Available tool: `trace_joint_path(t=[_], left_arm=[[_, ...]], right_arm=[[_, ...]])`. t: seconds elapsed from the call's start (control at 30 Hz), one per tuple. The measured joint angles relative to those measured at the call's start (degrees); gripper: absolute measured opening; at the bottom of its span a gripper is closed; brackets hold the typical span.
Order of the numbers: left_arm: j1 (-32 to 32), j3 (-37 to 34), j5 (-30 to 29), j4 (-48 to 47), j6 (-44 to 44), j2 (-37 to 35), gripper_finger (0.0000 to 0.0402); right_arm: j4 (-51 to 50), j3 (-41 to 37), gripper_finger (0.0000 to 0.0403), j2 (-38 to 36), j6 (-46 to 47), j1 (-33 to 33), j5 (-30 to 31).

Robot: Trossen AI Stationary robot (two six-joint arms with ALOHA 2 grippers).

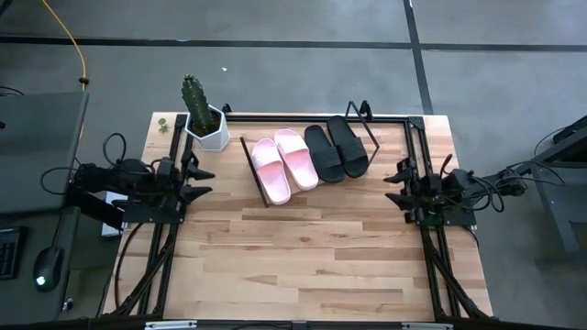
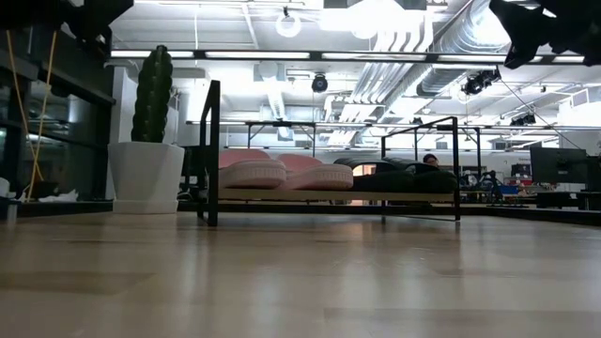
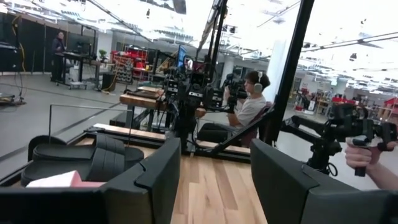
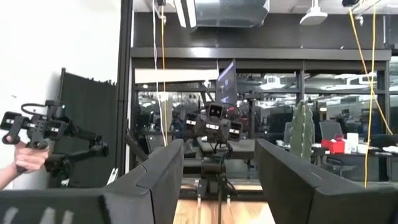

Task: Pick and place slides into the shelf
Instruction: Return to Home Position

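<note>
High view: pale wood plank tabletop (image 1: 312, 266); left gripper (image 1: 198, 181) and right gripper (image 1: 398, 186) at opposite edges, fingers of both apart. Between their fingertips, slanted wood-and-wire shelf (image 1: 255, 174) carries two light pink slides (image 1: 284, 165) and two matte black slides (image 1: 336, 149).
Low view: ducts (image 2: 427, 56), strip lights (image 2: 254, 54) overhead behind shelf.
Left wrist view: black slides beyond fingers, seated person (image 3: 249, 106) farther.
Right wrist view: green cactus (image 4: 302, 127) beyond fingers.

Wooden table (image 1: 312, 266), slanted shelf (image 1: 254, 174) at its far edge holding pink slides (image 1: 296, 158) and black slides (image 1: 348, 147), potted cactus (image 1: 209, 128) alongside
</note>
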Motion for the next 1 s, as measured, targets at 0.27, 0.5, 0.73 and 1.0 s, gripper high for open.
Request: trace_joint_path(t=[0.27, 0.5, 0.73, 1.0], left_arm=[[0.0, -1.1, -0.4, 0.0, 0.0, 0.0, 0.0177], [0.0, -1.5, -0.5, 0.3, -1.5, 0.0, 0.0177], [0.0, -5.1, -0.6, 7.9, -1.5, 0.0, 0.0177], [0.0, -9.2, -0.3, 13.9, -1.0, 0.0, 0.0177]], right_arm=[[-1.9, 0.0, 0.0188, 0.0, 1.1, 0.0, -0.3], [-2.4, 0.0, 0.0188, 0.0, 1.1, 0.0, -0.4], [-2.5, 0.0, 0.0188, 0.0, 1.1, 0.0, -0.4], [-3.6, -0.1, 0.0188, 0.0, 1.1, 0.0, 0.6]])
